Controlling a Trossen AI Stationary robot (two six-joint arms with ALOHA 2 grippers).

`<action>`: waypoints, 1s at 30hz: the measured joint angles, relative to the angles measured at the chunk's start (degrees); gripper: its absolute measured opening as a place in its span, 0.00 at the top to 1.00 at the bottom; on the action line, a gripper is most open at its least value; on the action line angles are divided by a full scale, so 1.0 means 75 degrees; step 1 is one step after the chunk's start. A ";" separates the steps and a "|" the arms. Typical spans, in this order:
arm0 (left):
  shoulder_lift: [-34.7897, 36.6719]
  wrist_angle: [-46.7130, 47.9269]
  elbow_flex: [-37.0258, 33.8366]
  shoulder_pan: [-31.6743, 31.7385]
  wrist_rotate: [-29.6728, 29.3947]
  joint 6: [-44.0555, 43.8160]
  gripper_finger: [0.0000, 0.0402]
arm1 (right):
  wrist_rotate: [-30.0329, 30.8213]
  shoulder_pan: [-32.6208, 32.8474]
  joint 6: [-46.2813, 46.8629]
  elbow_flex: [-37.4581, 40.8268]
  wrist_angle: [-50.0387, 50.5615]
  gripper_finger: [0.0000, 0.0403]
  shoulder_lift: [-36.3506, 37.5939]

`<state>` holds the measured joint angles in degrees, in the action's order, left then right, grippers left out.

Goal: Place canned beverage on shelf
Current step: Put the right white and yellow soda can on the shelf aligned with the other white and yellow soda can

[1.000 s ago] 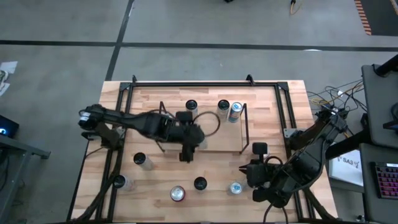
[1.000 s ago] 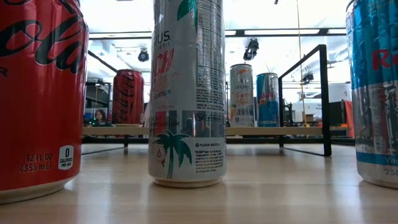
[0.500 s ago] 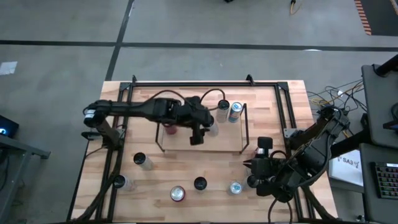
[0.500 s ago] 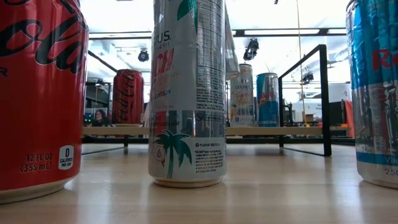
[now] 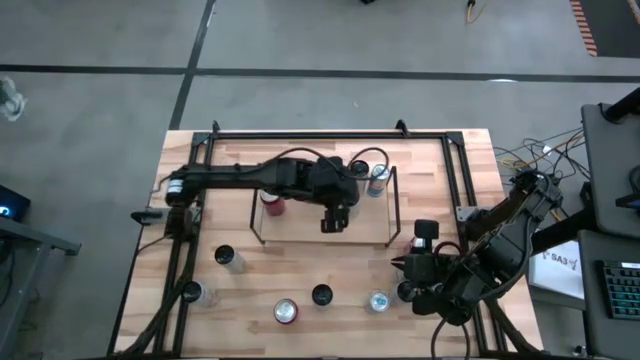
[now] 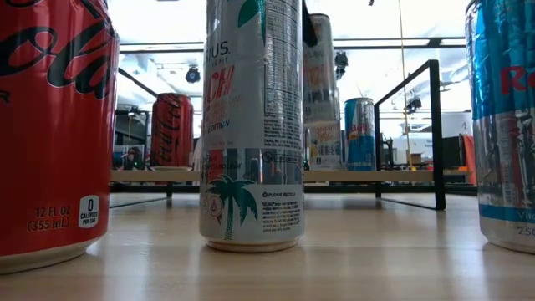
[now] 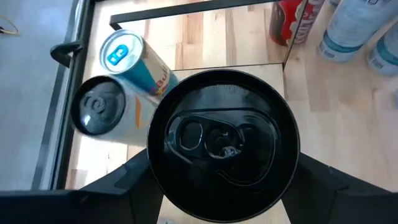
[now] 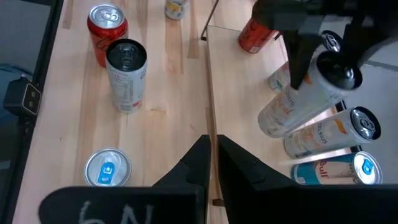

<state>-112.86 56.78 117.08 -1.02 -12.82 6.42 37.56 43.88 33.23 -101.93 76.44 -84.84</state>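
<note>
Left gripper (image 5: pixel 335 205) clamped on a can (image 8: pixel 297 103), carried high over the shelf (image 5: pixel 300 237) beside two cans already shelved at its right end; right gripper (image 8: pixel 211 163) shut, empty, parked near-right.

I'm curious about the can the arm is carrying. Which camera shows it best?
The right wrist view: the held can shows full length in the left gripper. The left wrist view shows only its black top, the low view most of its side, and the high view hides it.
</note>
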 joint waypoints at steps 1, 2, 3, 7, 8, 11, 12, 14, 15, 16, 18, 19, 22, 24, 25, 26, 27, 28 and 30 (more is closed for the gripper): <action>-0.0132 0.0111 0.0179 0.0000 -0.0002 0.0043 0.41 | 0.0000 0.0000 0.0000 0.0000 0.0004 0.96 0.0000; -0.0271 0.0244 0.0361 0.0000 -0.0003 0.0078 0.41 | 0.0000 0.0000 0.0000 0.0000 0.0002 0.96 0.0000; -0.0395 0.0348 0.0537 0.0000 -0.0006 0.0087 0.41 | 0.0000 0.0000 0.0000 0.0000 0.0003 0.96 0.0000; -0.0868 0.0802 0.1121 0.0003 -0.0013 0.0038 0.41 | 0.0003 0.0000 0.0000 0.0000 0.0004 0.96 0.0000; -0.0955 0.0862 0.1217 0.0003 -0.0012 -0.0028 0.41 | 0.0000 0.0000 0.0000 0.0000 0.0004 0.96 0.0000; -0.1193 0.0833 0.1446 0.0003 -0.0012 -0.0370 0.41 | 0.0001 0.0000 0.0001 0.0000 0.0004 0.96 0.0000; -0.1260 0.0848 0.1494 0.0003 -0.0012 -0.0467 0.41 | 0.0001 0.0000 0.0000 0.0000 0.0005 0.96 0.0000; -0.1374 0.0844 0.1546 0.0003 -0.0012 -0.0611 0.41 | 0.0003 0.0000 0.0000 0.0004 0.0005 0.96 0.0000; -0.1418 0.0827 0.1548 0.0003 -0.0012 -0.0666 0.41 | 0.0003 0.0000 0.0000 0.0009 0.0013 0.96 0.0000; -0.1450 0.0834 0.1539 0.0003 -0.0012 -0.0714 0.41 | 0.0003 0.0000 0.0000 0.0015 0.0013 0.96 0.0000; -0.1486 0.0850 0.1483 0.0003 -0.0009 -0.0781 0.41 | 0.0000 0.0000 0.0000 0.0026 0.0018 0.96 0.0000; -0.1489 0.0845 0.1475 0.0003 -0.0009 -0.0828 0.41 | 0.0003 0.0000 0.0000 0.0026 0.0016 0.96 0.0000; -0.1486 0.0718 0.1454 0.0009 -0.0012 -0.1026 0.41 | 0.0003 0.0000 0.0001 0.0047 0.0016 0.96 0.0000; -0.1486 0.0672 0.1447 0.0009 -0.0012 -0.1179 0.41 | 0.0002 0.0000 0.0000 0.0065 0.0016 0.96 0.0000; -0.1486 0.0670 0.1440 0.0009 -0.0012 -0.1285 0.41 | 0.0001 0.0000 0.0000 0.0070 0.0016 0.96 0.0000; -0.1486 0.0664 0.1440 0.0012 -0.0012 -0.1409 0.41 | 0.0003 0.0000 0.0000 0.0070 0.0015 0.96 0.0000; -0.1486 0.0640 0.1440 0.0012 -0.0012 -0.1541 0.41 | 0.0003 0.0000 0.0002 0.0070 0.0014 0.96 0.0000; -0.1486 0.0620 0.1440 0.0012 -0.0012 -0.1643 0.41 | 0.0003 0.0000 0.0003 0.0070 0.0016 0.96 0.0000; -0.1486 0.0630 0.1440 0.0012 -0.0012 -0.1782 0.41 | 0.0003 0.0000 0.0003 0.0070 0.0013 0.96 0.0000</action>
<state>-124.01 61.50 127.87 -0.93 -12.91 -6.95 37.58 43.88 33.26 -101.41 76.53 -84.84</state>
